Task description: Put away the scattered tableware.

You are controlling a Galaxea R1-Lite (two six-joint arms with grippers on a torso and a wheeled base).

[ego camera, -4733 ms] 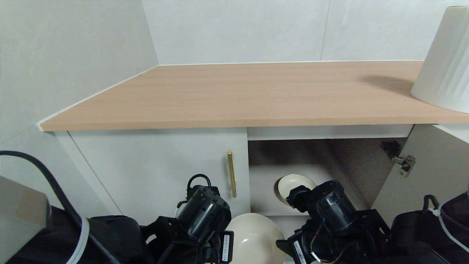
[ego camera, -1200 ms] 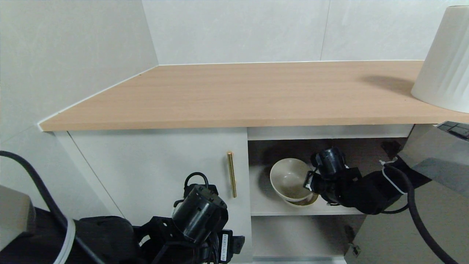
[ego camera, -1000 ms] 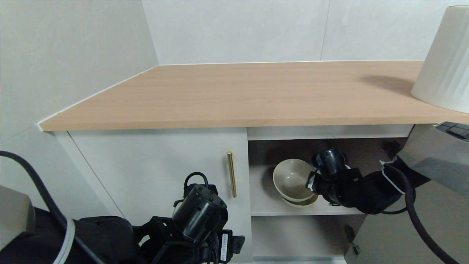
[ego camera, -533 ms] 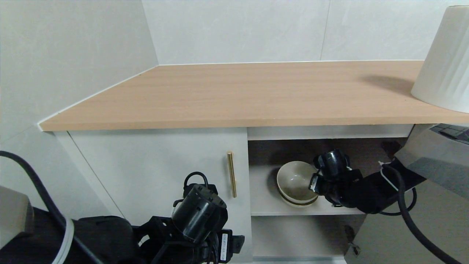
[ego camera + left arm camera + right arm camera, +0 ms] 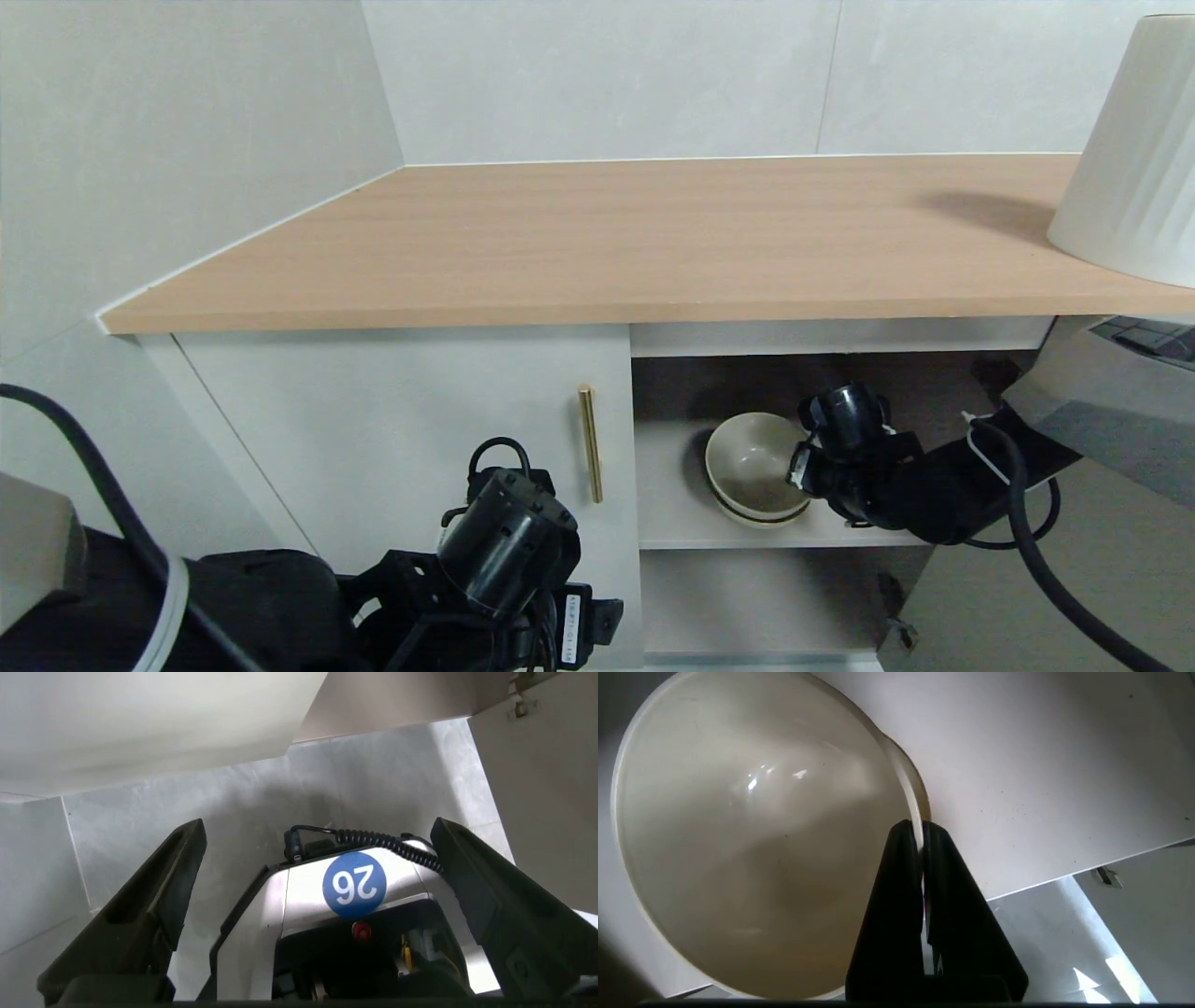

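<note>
A cream bowl (image 5: pixel 750 459) rests nested in a second, similar bowl (image 5: pixel 758 514) on the cabinet's middle shelf (image 5: pixel 670 511). My right gripper (image 5: pixel 796 467) reaches into the open right half of the cabinet and is shut on the top bowl's right rim. In the right wrist view the two black fingers (image 5: pixel 901 891) pinch that rim of the bowl (image 5: pixel 757 849), and the lower bowl's edge (image 5: pixel 912 777) peeks out beyond it. My left gripper (image 5: pixel 318 829) hangs low in front of the closed left door, fingers (image 5: pixel 159 915) spread open around nothing.
The left cabinet door is closed, with a gold handle (image 5: pixel 588 457). The right door (image 5: pixel 1074 560) stands open at the right. A white lampshade (image 5: pixel 1130 159) sits on the wooden countertop (image 5: pixel 635 243). A lower shelf space (image 5: pixel 756 597) lies beneath the bowls.
My right arm carried the bowl from low in front into the cabinet, then lowered and levelled it onto the bowl on the shelf. The left arm has stayed put.
</note>
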